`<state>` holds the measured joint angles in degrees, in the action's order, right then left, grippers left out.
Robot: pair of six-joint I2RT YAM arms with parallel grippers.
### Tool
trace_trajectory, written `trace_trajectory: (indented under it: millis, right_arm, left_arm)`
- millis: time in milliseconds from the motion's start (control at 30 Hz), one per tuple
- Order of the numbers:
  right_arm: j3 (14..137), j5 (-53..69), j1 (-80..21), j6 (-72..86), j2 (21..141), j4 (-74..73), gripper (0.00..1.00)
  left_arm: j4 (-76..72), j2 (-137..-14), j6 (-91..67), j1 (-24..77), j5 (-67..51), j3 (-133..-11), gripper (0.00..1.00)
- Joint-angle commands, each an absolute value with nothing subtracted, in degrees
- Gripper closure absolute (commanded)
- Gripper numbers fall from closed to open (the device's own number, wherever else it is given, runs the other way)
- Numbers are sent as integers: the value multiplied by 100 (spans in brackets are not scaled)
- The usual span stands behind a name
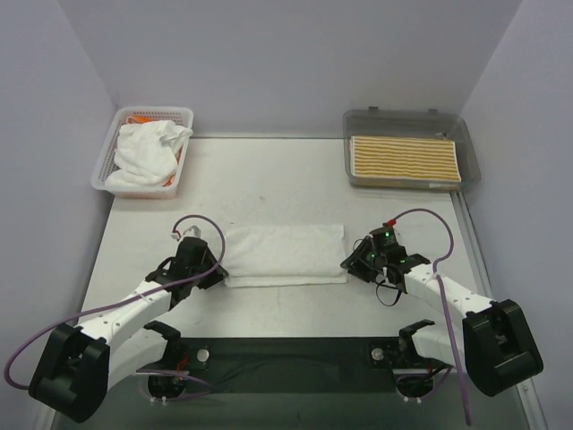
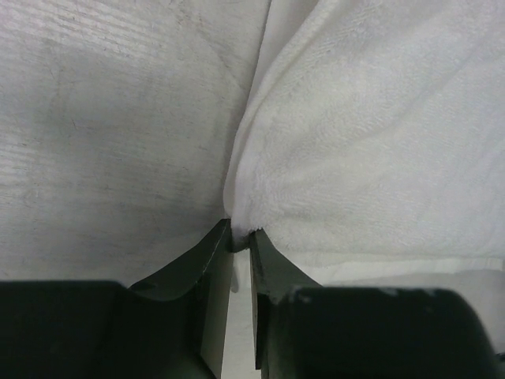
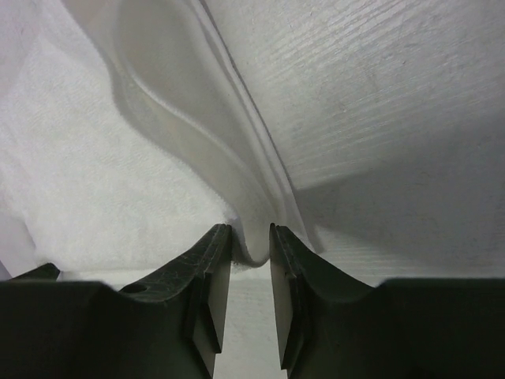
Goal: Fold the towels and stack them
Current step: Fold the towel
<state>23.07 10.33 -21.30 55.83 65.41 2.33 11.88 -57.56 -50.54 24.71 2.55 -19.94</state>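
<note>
White terry cloth lies in the middle of the surface [image 1: 269, 188]: one white towel [image 1: 285, 253], spread as a flat oblong, its long sides running left to right between the two arms. The left pincer [image 1: 219, 264] is at the towel's left short end, and the left wrist view shows its jaws almost together with the cloth's edge pinched between the tips. The right pincer [image 1: 349, 262] is at the opposite short end. Its jaws stand a little wider, clenched on a raised ridge of the same towel.

By my reading, the step in hand is the next fold of this towel, with both ends just taken. The next move calls for lifting the two ends together and evenly, so the cloth neither sags nor slips free, then carrying one edge across onto the other.

Counting outward: one yellow-and-white striped towel [image 1: 405, 159] lies folded in the one grey tray [image 1: 358, 125] at far right. One white mesh basket [image 1: 103, 170] at far left holds a crumpled white heap [image 1: 148, 152], how many towels I cannot tell, with an orange cloth [image 1: 143, 116] showing behind it.
</note>
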Motion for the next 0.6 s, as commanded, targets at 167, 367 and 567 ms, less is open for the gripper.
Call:
trace_trajectory:
  millis: [167,367,567]
  right_arm:
    - [2496,1020,-2101,5467,6504,36,89]
    - [2689,914,-2092,5291,6399,-254,98]
    - [2900,888,-2092,5142,6363,-413,100]
  left_arm:
    - [1046,-5651,-4940,2487,246,-2162,81]
    - [1160,-5608,-4808,2487,316,-2285,82]
    - [1213,-5616,-4685,2487,290,-2434,82]
